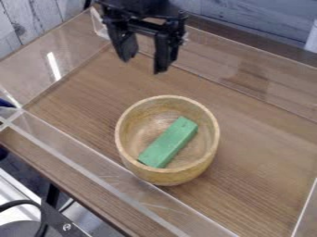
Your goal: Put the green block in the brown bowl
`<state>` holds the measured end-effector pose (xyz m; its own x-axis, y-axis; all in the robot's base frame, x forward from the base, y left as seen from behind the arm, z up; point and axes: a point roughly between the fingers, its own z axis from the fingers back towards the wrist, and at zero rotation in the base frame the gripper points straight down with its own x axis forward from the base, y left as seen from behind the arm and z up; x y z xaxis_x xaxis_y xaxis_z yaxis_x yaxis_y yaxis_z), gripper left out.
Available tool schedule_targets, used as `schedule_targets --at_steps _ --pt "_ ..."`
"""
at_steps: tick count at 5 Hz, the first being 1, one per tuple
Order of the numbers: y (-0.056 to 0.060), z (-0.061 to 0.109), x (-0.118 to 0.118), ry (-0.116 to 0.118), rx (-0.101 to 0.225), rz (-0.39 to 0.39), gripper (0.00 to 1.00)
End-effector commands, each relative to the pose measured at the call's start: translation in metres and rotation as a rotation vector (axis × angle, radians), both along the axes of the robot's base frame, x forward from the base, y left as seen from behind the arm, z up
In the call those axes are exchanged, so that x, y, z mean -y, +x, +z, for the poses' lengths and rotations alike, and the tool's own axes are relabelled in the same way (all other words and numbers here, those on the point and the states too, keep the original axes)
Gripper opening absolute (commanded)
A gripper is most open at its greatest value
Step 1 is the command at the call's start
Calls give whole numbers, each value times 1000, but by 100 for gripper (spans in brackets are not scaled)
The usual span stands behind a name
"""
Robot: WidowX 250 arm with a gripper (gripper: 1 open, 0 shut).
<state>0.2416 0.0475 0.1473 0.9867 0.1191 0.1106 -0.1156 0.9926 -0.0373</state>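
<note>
The green block (169, 143) lies flat inside the brown bowl (136, 113), slanting from lower left to upper right across its floor. The bowl rests on the wooden tabletop near the middle of the view. My gripper (141, 54) hangs well above and behind the bowl, toward the top of the frame, pointing down. Its two black fingers (162, 55) stand apart with nothing between them, so it is open and holds nothing.
Clear acrylic walls (74, 157) fence the wooden table (260, 139) on all sides, the front one running diagonally past the bowl. A transparent stand (109, 28) sits at the back left behind the gripper. A white plank wall is at upper left.
</note>
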Motion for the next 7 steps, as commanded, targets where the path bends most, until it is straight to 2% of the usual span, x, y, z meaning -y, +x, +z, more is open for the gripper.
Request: schedule_targets --at_steps 1,2,5,7 --pt "7 8 -9 23 53 -2 100" --pt "7 4 -10 30 50 -3 100" --pt "-1 -9 -15 -16 53 55 100" --pt "-2 -11 -11 -17 10 51 100"
